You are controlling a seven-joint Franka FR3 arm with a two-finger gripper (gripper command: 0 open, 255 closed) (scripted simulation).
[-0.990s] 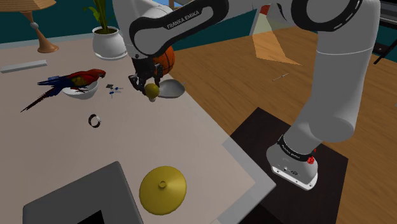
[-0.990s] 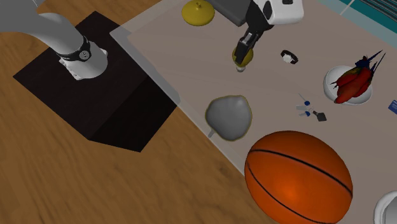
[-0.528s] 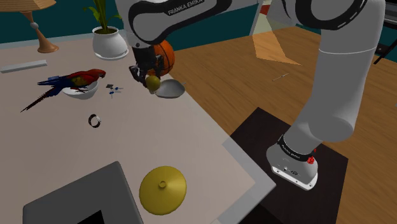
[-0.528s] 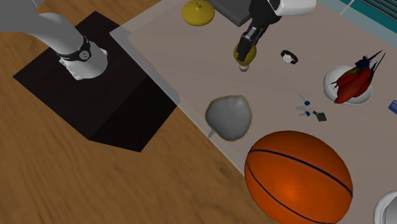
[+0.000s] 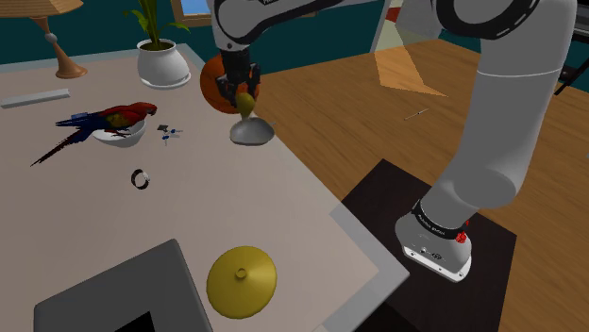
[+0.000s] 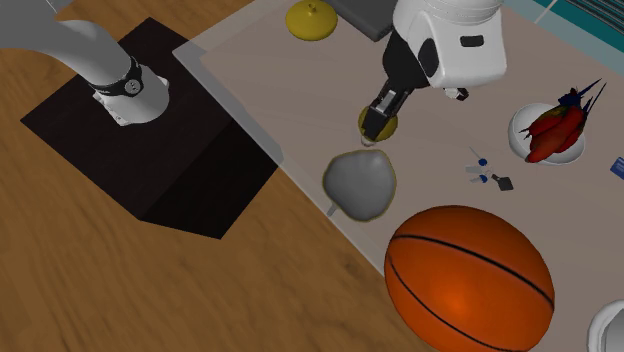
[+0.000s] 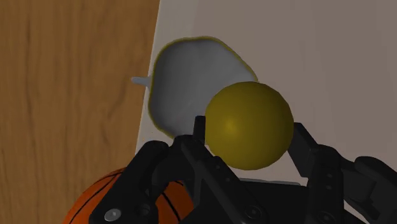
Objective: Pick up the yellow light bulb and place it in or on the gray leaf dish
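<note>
Between the two black fingers of the gripper [image 7: 247,141] the yellow light bulb [image 7: 249,122] is clasped by its sides, its base pointing down at the table [image 7: 331,51]. In the shoulder view the gripper [image 5: 241,94] holds the bulb [image 5: 245,103] in the air just above the gray leaf dish [image 5: 253,134], not touching it.

The dish [image 7: 184,83] lies right at the table's long edge, on the side that borders the wooden floor [image 7: 70,76], and its short stem pokes out past that edge. Seen along the hand, the bulb covers the part of the dish farther from the edge rather than its middle. From the second exterior view the bulb [image 6: 378,124] seems to hang over the dish's [image 6: 360,185] rim, though the angle makes this hard to judge.

That offset is the main risk. The bulb is round and the dish looks shallow, so a release over the rim, or from too high, could let it bounce out and roll across the table. Released nearer the edge, it could drop to the floor. Pressing down too far could also tip or push the dish, which has little table beyond it. The basketball [image 5: 213,79] sits close beside the dish along the same edge, so a sideways correction that way risks the hand brushing it.
</note>
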